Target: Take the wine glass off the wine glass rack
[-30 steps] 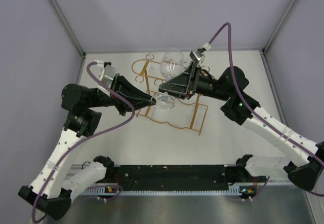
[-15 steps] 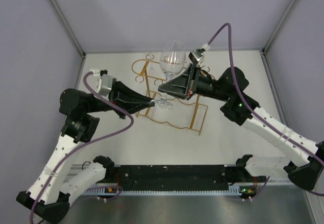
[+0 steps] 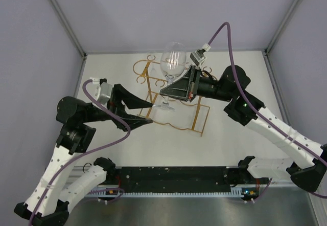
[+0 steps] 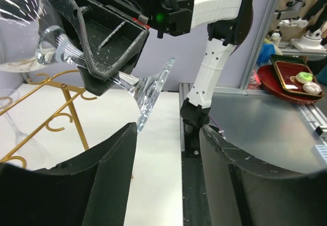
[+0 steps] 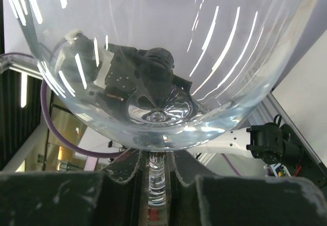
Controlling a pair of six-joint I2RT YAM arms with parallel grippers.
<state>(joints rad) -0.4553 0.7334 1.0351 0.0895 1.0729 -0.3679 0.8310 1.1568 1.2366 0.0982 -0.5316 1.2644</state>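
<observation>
Wine glass (image 3: 172, 60) hangs in the air above the wine glass rack (image 3: 197, 118), clamped by its thin stem in the right gripper (image 3: 164, 92). In the top view its rounded bowl lies toward 12 o'clock from that grip and its flat round foot toward 6 o'clock. The right wrist camera looks straight up the stem (image 5: 157, 180) into the underside of the bowl, with a dark finger pressed against the stem on each side, so these jaws are closed on the glass. From the left wrist camera the wine glass (image 4: 150, 90) sits tilted: the bowl is high at 10 o'clock, the stem runs down through the right gripper (image 4: 110, 77), and the foot stands edge-on at the lower end, clear of the gold rails and touching nothing else. The left gripper (image 3: 152, 112) lies at about 9 o'clock from the foot in the top view, just beside it, jaws spread apart and holding nothing. In its own camera the left gripper (image 4: 167, 134) shows the foot above the gap between its two fingers, nearer the left one. The rack (image 4: 66, 103) stands on the white table (image 3: 230, 134), its wavy-edged base running from 9–10 o'clock toward 3–4 o'clock under both grippers.
</observation>
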